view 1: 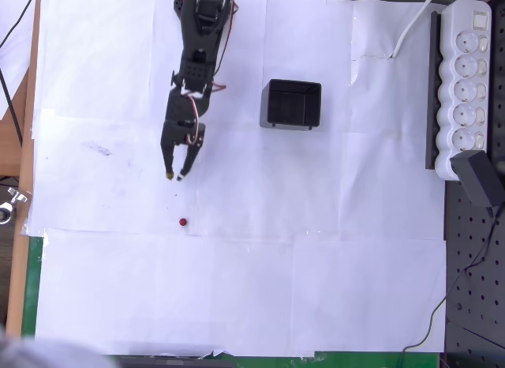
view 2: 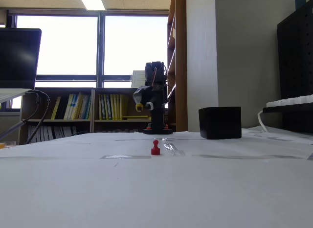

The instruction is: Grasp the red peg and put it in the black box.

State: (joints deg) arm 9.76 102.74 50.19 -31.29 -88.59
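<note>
White paper covers the table; using the black box as landmark. Overhead view: box sits empty, upright, open side up.

Arm reaches down-picture, left of the box. Gripper is down-left of the box, fingers parted a little, nothing between them. In the fixed view the gripper hangs raised off the paper, left of the box.

Red peg stands on the paper further down-left of the box, just past the fingertips in the overhead view, not touching them. Fixed view: peg is upright, alone, nearer the camera than the box.

Step, as I read it: approach, pre-grasp. Nothing held, box empty, so task is at its start.

Next move calls for: extend slightly past current reach, drop to paper level, straddle the peg with the fingers, close. Peg is tiny and top-heavy-looking, so a finger clip could tip it or roll it away.
</note>
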